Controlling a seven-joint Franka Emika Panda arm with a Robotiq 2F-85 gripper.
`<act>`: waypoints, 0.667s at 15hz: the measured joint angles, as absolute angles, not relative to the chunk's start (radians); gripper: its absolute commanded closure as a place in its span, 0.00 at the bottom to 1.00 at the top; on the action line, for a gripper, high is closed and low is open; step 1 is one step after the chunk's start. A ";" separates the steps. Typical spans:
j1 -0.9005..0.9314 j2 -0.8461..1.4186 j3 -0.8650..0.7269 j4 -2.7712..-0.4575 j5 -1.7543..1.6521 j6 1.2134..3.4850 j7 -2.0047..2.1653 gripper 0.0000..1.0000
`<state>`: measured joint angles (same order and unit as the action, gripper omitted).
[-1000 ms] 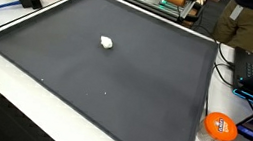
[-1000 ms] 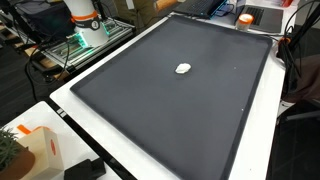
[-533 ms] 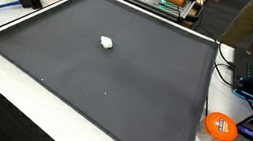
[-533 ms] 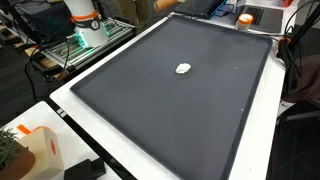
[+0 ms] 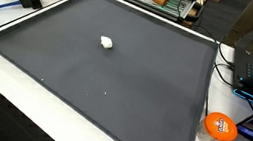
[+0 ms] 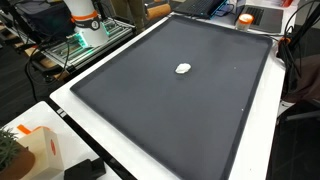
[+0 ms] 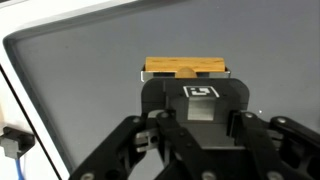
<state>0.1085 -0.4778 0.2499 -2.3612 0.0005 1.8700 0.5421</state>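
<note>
Tool (image 7: 186, 70) closed on a wooden block (image 7: 185, 67) above the dark mat (image 7: 90, 70), square black-and-white marker (image 7: 200, 91) on its housing

Even, bright indoor light, soft faint shadows, low-resolution exterior views, wrist view slightly soft, mild glare at its edge

The pincer (image 7: 195, 135) hides most of the wooden block (image 7: 186, 68), its finger bases cut off by the wrist view's lower edge.

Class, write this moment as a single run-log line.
gripper: above dark mat, closed on tan block | tan block: held by gripper in wrist view | white lump: mid-mat, alone
</note>
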 measured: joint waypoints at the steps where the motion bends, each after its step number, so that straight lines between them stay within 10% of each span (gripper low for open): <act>1: 0.106 -0.513 0.245 -2.396 -0.009 1.887 0.532 0.78; 4: 0.104 -0.635 0.200 -2.501 -0.010 1.985 0.441 0.78; 5: 0.102 -0.669 0.175 -2.528 -0.002 2.013 0.407 0.53; 10: 0.087 -0.739 0.101 -2.579 0.028 2.021 0.339 0.78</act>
<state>0.0865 -0.7387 0.1009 -2.5792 0.0276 2.0215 0.3385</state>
